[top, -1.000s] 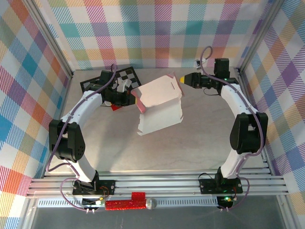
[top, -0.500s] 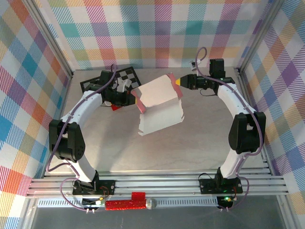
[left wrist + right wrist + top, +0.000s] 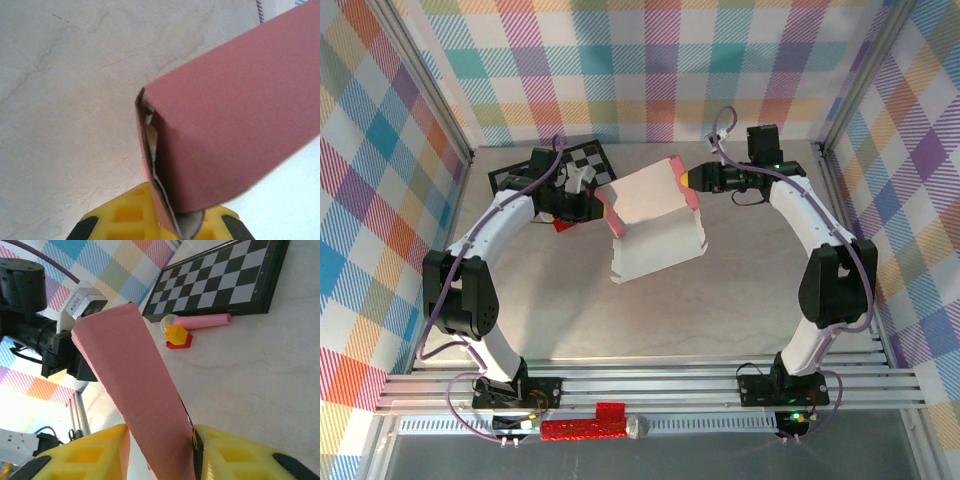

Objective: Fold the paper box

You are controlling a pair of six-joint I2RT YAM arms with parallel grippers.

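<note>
Right pincer [image 3: 686, 177] shifted left, onto raised far corner of box [image 3: 655, 240]; box held above bench [image 3: 720, 300], between pincers.
Left wrist: left pincer [image 3: 167, 220] clamped on box edge.
Right wrist: jaws straddle card, grip unclear.
One panel up; most folds probably remain.

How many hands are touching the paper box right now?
2. The left hand pinches the paper box at its left edge; the right hand straddles its raised far-right flap.
</note>
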